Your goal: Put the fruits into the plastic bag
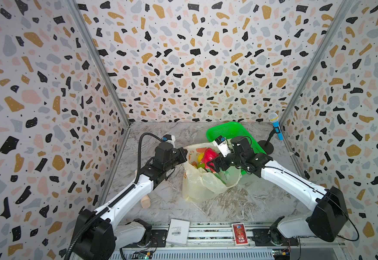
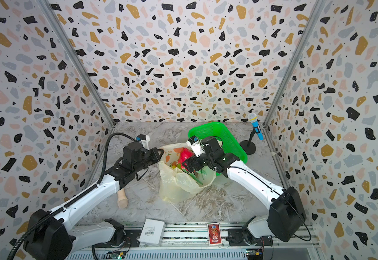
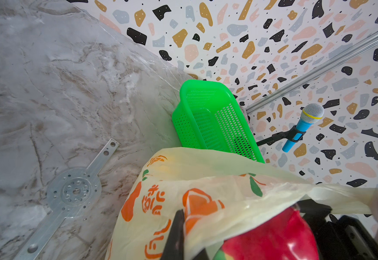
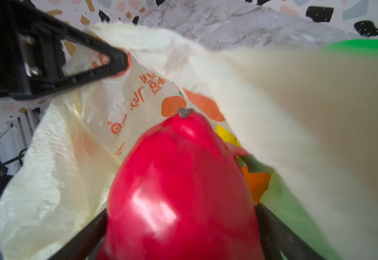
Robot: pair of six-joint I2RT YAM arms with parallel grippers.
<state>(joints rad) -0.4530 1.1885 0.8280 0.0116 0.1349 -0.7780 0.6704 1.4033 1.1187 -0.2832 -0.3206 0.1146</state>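
Pale yellow, crinkly and translucent, the plastic bag (image 1: 203, 184) with orange fruit prints sits mid-table in both top views, its mouth open. Inside it lie a glossy red-pink toy fruit (image 1: 209, 155) and a small yellow toy fruit (image 1: 199, 157) beside it. The left gripper (image 1: 184, 155) is clamped on the bag's left rim. The right gripper (image 1: 212, 165) reaches into the mouth at the red-pink fruit. A bright green mesh plastic basket (image 2: 215, 130) stands just behind the bag (image 2: 179, 184).

From the left wrist, one black finger (image 3: 176, 234) pinches the printed bag wall (image 3: 206, 180). The red-pink fruit (image 3: 273, 238) shows inside the mouth, and the green basket (image 3: 206, 108) rises beyond the bag.

From the right wrist, the red-pink fruit (image 4: 179, 191) lies between the right gripper's two widely spread black fingers (image 4: 82, 236), inside the bag (image 4: 55, 180). Whether they press it or merely flank it cannot be told. A yellow piece (image 4: 225, 135) peeks out behind it. The left gripper (image 4: 116, 60) grips the rim.
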